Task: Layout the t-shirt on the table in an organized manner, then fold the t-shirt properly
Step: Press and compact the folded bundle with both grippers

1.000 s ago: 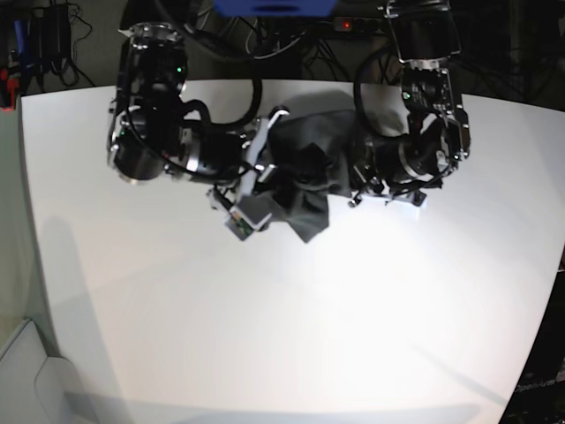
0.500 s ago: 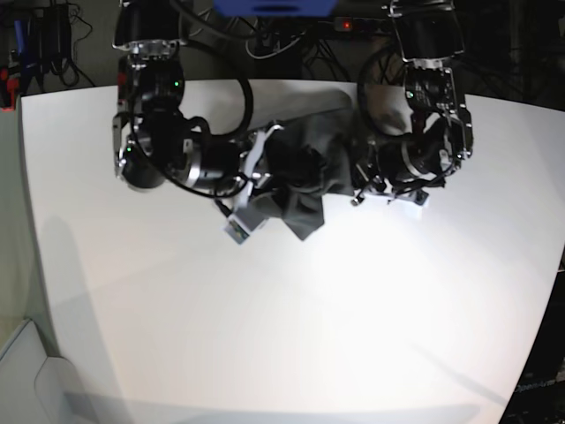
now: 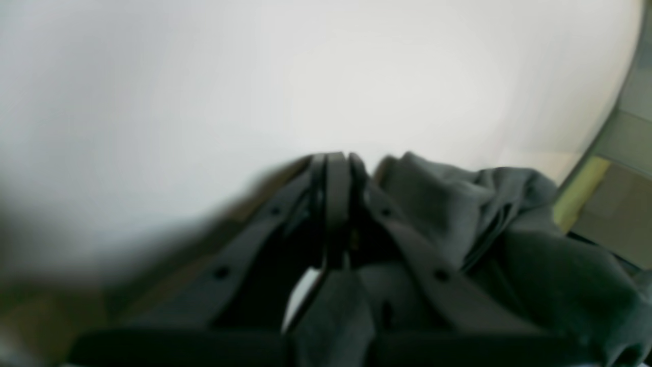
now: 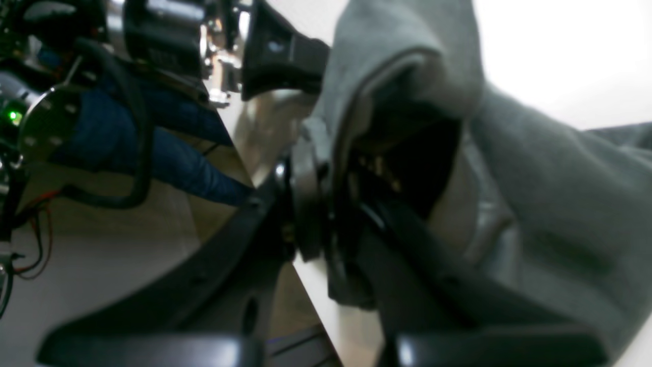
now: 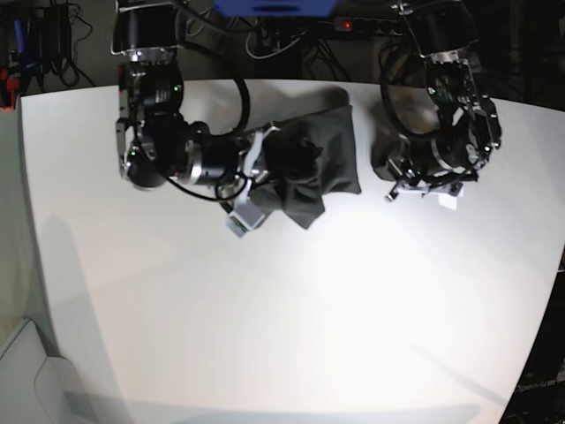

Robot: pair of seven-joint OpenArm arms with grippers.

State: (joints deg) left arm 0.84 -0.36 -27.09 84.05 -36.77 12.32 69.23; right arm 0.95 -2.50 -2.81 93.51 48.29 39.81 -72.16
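From my console the table (image 5: 265, 318) is a wide white sheet, bare over most of its near side, with the t-shirt (image 5: 311, 168) bunched in a dark lump toward the far edge, between my two arms.

The shirt looks light, limp cloth. I judge it will sag and fold wherever it is unsupported, and it carries no stiffness to push against. It should not be fragile, though it may slide on the smooth top. I would take hold at a hem corner, shoulder seam or sleeve edge, where the fabric is doubled.

Crumpled as it is, I cannot tell where neck or hem points. The lump's long axis runs roughly left to right across the table, tilted a little.

The right gripper (image 4: 326, 214) has its fingers (image 4: 305, 214) closed tight on a fold of grey cloth, which drapes up and over them. The left gripper (image 3: 333, 214) shows its fingers (image 3: 336, 204) pressed together; cloth lies right beside them, but I cannot tell whether any is pinched, and in the base view that arm sits apart from the lump.
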